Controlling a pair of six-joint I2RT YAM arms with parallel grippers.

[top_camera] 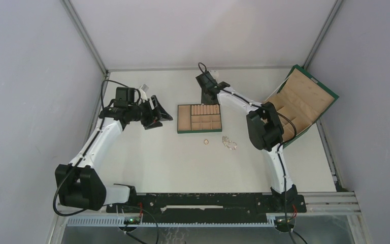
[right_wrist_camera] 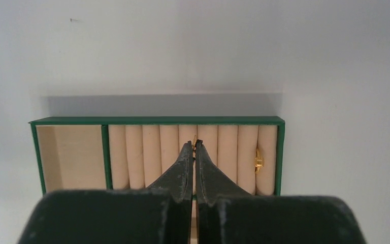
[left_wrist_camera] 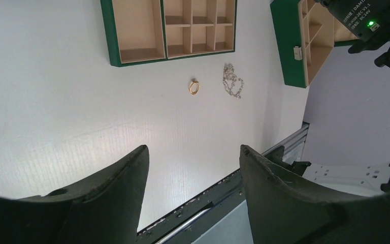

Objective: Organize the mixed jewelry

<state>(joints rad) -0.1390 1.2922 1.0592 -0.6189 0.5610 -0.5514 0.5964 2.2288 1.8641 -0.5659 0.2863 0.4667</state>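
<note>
My right gripper hangs over the ring rolls of the tan tray and is shut on a thin gold ring; only a sliver shows between the tips. Another gold ring sits in the rightmost roll slot. A third gold ring lies on the table in front of the tray, with the silvery chain tangle to its right. Both show in the left wrist view, ring and chain. My left gripper is open and empty, left of the tray and above the table.
The large green box with tan lining stands open and tilted at the right, behind my right arm's elbow; it also shows in the left wrist view. Walls close in the table at the back and sides. A metal rail runs along the near edge.
</note>
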